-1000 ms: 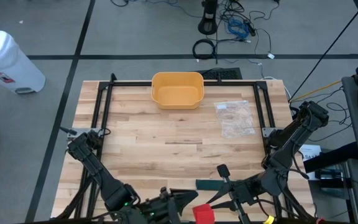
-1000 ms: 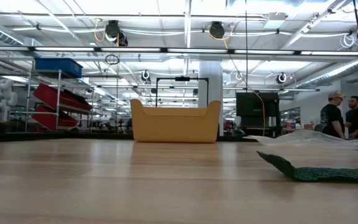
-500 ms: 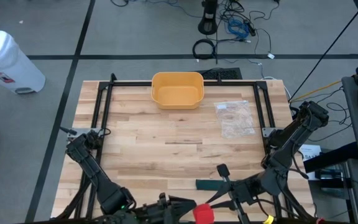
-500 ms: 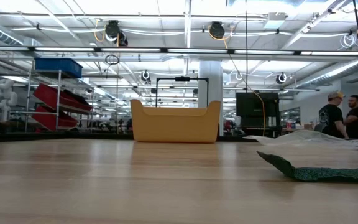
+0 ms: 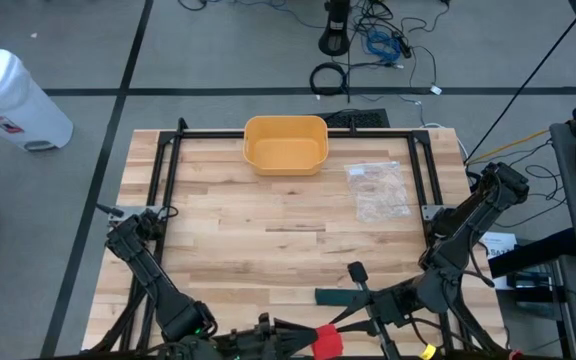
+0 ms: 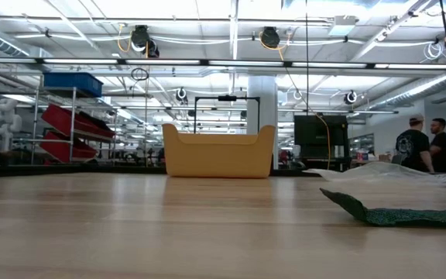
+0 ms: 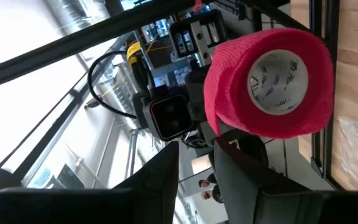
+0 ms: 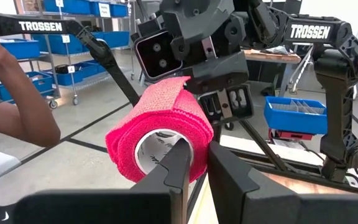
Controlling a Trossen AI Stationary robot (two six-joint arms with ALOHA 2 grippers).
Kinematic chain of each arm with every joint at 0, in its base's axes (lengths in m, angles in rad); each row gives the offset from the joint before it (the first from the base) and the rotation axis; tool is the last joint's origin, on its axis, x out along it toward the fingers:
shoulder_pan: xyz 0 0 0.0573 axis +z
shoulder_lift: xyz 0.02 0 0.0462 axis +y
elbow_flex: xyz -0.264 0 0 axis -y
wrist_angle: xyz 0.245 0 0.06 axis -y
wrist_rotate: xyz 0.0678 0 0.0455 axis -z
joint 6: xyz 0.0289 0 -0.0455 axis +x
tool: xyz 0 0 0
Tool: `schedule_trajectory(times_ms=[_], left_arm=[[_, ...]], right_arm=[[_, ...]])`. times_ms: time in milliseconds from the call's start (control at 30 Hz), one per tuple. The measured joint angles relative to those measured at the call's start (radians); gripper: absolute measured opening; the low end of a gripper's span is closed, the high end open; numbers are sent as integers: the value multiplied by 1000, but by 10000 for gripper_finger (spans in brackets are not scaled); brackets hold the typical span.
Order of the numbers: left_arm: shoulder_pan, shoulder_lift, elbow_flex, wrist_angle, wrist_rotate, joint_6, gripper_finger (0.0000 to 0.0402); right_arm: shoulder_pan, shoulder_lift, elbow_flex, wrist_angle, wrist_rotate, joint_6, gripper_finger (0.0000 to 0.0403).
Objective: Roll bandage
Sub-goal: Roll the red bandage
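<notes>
A: Down at the near edge of the table (image 5: 218, 240), both arms meet over a pink bandage roll (image 5: 327, 341). What's going on?

B: Only 1 gripper holds it. The right gripper (image 8: 194, 163) is pinched on the roll's wall, 1 finger inside the core. The left gripper (image 7: 194, 163) is part open beside it, I think, on the other side.

A: How do they roll it well?

B: Keep 1 side tight, turn the other slow, so the loose flap lies flat & doesn't slip. Don't squash the core.

A: How are the arms bent?

B: Both fold low & reach inward, wrists facing each other, roll off the wood.

A: Other stuff?

B: A dark green bandage strip (image 5: 340, 296) lies flat nearby. Yellow bin (image 5: 285, 144) & clear bag (image 5: 378, 190) sit far back, not touched.
</notes>
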Motion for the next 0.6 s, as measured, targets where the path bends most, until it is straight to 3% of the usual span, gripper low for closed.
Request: schedule_trajectory(times_ms=[267,600], left_arm=[[-2,0,0,-13,2,-3,109],[-3,0,0,-22,82,-4,109]], right_arm=[[0,0,0,-1,0,0,41],[0,0,0,-1,0,0,41]])
